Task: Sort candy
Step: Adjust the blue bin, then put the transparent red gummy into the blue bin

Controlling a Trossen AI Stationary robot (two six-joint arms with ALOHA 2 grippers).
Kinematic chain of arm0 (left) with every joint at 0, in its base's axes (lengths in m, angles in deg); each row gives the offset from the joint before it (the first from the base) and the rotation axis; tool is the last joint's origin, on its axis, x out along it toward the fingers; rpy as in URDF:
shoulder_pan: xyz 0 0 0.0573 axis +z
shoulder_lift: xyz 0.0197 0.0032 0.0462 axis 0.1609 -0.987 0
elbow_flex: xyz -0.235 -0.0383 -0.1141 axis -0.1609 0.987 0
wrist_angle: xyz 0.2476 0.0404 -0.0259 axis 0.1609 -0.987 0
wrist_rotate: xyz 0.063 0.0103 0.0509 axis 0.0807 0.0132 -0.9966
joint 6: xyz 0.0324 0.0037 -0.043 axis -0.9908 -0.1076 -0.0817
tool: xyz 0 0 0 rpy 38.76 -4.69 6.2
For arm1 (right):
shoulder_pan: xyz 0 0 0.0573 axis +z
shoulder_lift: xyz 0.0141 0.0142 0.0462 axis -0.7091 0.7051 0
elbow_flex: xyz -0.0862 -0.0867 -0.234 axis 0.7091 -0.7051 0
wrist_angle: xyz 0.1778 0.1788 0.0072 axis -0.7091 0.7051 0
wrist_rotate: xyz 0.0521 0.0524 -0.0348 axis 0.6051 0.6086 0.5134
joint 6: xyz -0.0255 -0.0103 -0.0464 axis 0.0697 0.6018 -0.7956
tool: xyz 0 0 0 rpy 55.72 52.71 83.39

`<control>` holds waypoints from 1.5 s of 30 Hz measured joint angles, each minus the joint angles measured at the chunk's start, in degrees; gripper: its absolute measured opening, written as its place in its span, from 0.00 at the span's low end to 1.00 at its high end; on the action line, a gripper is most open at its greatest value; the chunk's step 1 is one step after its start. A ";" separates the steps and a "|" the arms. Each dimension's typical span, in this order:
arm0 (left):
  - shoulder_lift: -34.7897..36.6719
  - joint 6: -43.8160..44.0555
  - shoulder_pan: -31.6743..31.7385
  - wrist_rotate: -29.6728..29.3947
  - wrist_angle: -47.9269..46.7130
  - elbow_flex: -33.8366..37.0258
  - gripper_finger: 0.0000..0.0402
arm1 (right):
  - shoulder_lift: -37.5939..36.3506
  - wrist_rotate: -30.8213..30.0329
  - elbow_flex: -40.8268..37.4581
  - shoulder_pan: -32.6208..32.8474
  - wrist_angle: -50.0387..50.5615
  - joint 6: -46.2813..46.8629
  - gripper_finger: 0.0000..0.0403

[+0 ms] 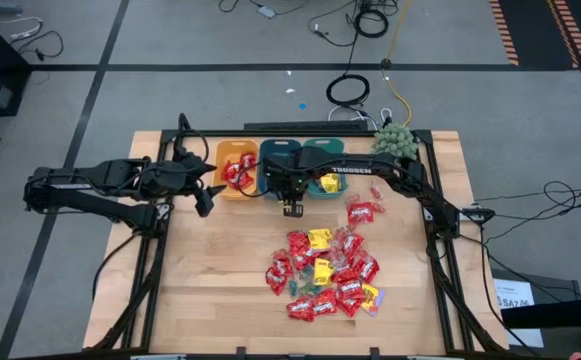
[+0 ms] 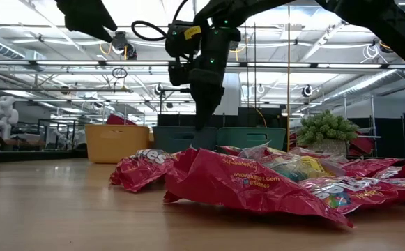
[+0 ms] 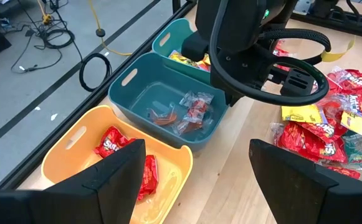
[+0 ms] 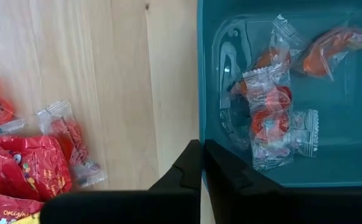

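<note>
The candy, a loose heap of shiny red packets and yellow packets (image 1: 325, 275), sprawls across the middle of the pale wooden table (image 1: 210, 290), with a few red packets lying apart nearer the right arm. From table height the front red packet fills the foreground, crumpled and flat on the wood.

Some sweets are in the bins at the far edge. The orange plastic bin (image 3: 75, 140) holds red packets (image 3: 115, 149). Beside it, the dark teal plastic bin (image 3: 131, 93) holds a few small clear-wrapped orange pieces (image 3: 190, 112). The lighter teal plastic bin (image 3: 168, 37) beyond it shows a yellow packet inside.

The right gripper (image 1: 292, 208) hangs just at the near wall of the dark teal bin, fingers pressed together with nothing between them; its own camera looks down past the joined fingertips at the bin's rim and the wrapped pieces inside. One clear-wrapped piece (image 4: 68, 140) lies on the wood just outside that bin, next to red packets.

The left gripper (image 1: 204, 198) hovers beside the orange bin, fingers spread wide and empty.

A green spiky plant (image 1: 395, 140) sits at the table's far right corner.
</note>
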 joint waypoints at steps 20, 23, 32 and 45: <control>0.02 -0.02 0.01 -0.02 -0.02 0.00 0.74 | -0.50 0.06 0.00 0.00 0.28 0.93 0.13; 0.00 -0.02 0.00 -0.02 -0.02 0.00 0.74 | -0.72 0.07 -0.02 0.00 0.28 1.14 0.15; 0.00 -0.02 0.01 -0.02 -0.02 0.00 0.74 | -2.43 0.06 6.37 0.00 3.07 1.56 0.17; 0.01 -0.02 0.01 -0.04 -0.03 0.00 0.74 | -8.78 -3.28 12.55 2.87 22.28 24.32 0.17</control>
